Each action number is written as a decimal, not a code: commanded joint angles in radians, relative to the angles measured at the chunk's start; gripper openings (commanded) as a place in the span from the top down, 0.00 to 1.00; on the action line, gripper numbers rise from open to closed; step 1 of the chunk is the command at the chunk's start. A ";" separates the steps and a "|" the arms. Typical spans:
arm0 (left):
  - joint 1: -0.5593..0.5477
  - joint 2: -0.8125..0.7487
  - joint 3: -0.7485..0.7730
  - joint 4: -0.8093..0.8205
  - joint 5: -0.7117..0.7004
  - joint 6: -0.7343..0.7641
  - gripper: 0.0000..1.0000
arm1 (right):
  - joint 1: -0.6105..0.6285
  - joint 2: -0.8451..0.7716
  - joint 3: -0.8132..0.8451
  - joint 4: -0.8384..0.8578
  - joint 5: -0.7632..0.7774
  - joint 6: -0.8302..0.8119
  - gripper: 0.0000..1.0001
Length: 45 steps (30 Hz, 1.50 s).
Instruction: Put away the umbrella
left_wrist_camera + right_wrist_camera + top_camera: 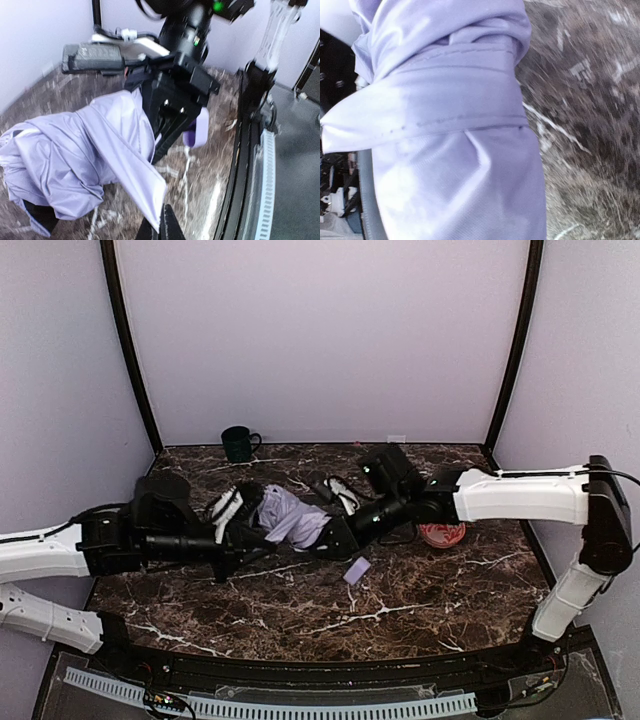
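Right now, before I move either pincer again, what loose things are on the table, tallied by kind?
umbrella: 1
mug: 1
bowl: 1
Total: 3

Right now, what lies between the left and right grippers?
The umbrella, its lavender fabric bunched, fills the stretch between the left gripper and the right gripper; the top external view shows it.
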 commanded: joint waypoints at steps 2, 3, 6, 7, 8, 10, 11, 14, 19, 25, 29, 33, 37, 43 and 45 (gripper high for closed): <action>-0.008 -0.172 0.246 -0.228 0.199 0.106 1.00 | -0.076 -0.181 0.178 0.192 -0.353 0.094 1.00; -0.009 -0.168 0.317 -0.252 0.210 0.106 1.00 | -0.077 -0.192 0.217 0.223 -0.382 0.131 1.00; -0.009 -0.142 0.440 -0.309 0.251 0.111 1.00 | -0.078 -0.217 0.276 0.358 -0.455 0.261 1.00; -0.009 -0.132 0.463 -0.322 0.266 0.122 1.00 | -0.078 -0.223 0.283 0.408 -0.473 0.300 1.00; -0.010 -0.123 0.481 -0.332 0.275 0.127 1.00 | -0.078 -0.228 0.289 0.453 -0.492 0.336 1.00; -0.012 -0.110 0.507 -0.355 0.288 0.152 1.00 | -0.078 -0.237 0.301 0.515 -0.536 0.383 1.00; -0.012 -0.108 0.510 -0.363 0.288 0.169 1.00 | -0.078 -0.242 0.313 0.521 -0.560 0.385 1.00; -0.015 -0.109 0.490 -0.339 0.292 0.206 1.00 | -0.078 -0.270 0.335 0.525 -0.613 0.381 1.00; -0.105 -0.026 0.516 -0.255 0.325 0.236 1.00 | -0.072 -0.266 0.342 0.634 -0.599 0.456 1.00; -0.122 -0.067 0.420 -0.234 0.121 0.415 1.00 | -0.022 -0.284 0.302 0.600 -0.751 0.362 1.00; -0.062 -0.087 0.336 -0.120 0.063 0.493 1.00 | 0.029 -0.307 0.329 0.286 -0.871 -0.002 1.00; -0.056 -0.084 0.275 -0.027 0.037 0.606 1.00 | 0.043 -0.347 0.243 0.300 -0.999 -0.044 1.00; -0.055 -0.089 0.204 0.117 -0.048 0.763 1.00 | 0.062 -0.359 0.172 0.356 -1.028 -0.033 1.00; 0.010 -0.053 0.214 0.351 -0.006 0.865 1.00 | 0.065 -0.350 0.024 0.350 -1.046 -0.085 1.00; 0.013 -0.042 0.235 0.360 0.073 0.883 1.00 | 0.064 -0.339 -0.008 0.304 -1.015 -0.119 1.00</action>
